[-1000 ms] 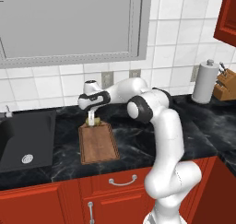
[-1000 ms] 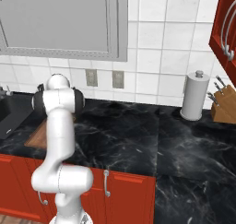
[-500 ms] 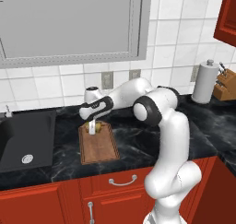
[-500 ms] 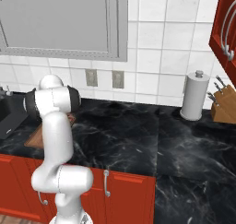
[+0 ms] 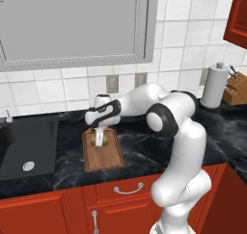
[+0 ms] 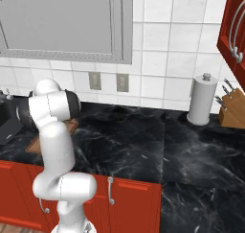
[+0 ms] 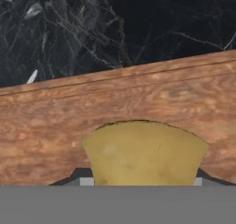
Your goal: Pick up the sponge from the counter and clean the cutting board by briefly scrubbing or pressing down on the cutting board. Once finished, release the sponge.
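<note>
Gripping the sponge (image 7: pixel 144 154) between clenched jaws, the gripper (image 5: pixel 99 138) holds it down on the cutting board (image 5: pixel 107 156). In the left base view the board lies on the counter (image 5: pixel 144 153) at 6 o'clock of the hand, the sink (image 5: pixel 29 146) at 9 o'clock.

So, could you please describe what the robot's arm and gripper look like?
The arm is glossy white, built of rounded tubular segments with dark grey or black bands at the joints. The gripper has a white hand with black bands and pale fingers. No cables are visible.
</note>
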### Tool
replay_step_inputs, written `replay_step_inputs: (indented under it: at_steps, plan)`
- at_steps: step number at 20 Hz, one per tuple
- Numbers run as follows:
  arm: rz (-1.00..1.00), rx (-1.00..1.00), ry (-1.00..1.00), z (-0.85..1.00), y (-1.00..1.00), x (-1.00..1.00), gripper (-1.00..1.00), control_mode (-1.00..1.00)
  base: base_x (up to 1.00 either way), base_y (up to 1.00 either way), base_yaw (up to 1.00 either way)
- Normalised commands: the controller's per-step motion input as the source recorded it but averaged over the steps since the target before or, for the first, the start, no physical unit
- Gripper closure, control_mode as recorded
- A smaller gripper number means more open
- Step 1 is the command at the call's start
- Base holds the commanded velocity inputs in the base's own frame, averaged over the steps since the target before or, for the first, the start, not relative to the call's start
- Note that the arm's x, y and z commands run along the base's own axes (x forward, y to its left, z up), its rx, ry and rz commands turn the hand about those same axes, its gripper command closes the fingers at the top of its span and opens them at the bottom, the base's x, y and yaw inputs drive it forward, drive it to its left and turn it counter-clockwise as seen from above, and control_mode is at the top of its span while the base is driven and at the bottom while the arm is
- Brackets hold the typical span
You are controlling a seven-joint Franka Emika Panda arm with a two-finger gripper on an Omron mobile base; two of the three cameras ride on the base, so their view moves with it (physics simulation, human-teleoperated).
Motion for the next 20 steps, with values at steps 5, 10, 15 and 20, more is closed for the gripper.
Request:
replay_step_inputs:
  at_steps: [5, 10, 15, 20]
  plan:
    - [0.0, 0.0, 0.24, 0.0, 0.0, -0.48, 1.0, -1.0, 0.0, 0.0, 0.0]
    - [0.0, 0.0, 0.11, -0.08, 0.0, -0.64, 1.0, -1.0, 0.0, 0.0, 0.0]
    - [0.0, 0.0, -0.01, -0.24, 0.0, -0.85, 1.0, -1.0, 0.0, 0.0, 0.0]
    - [0.0, 0.0, -0.1, -0.29, 0.0, -0.82, 1.0, -1.0, 0.0, 0.0, 0.0]
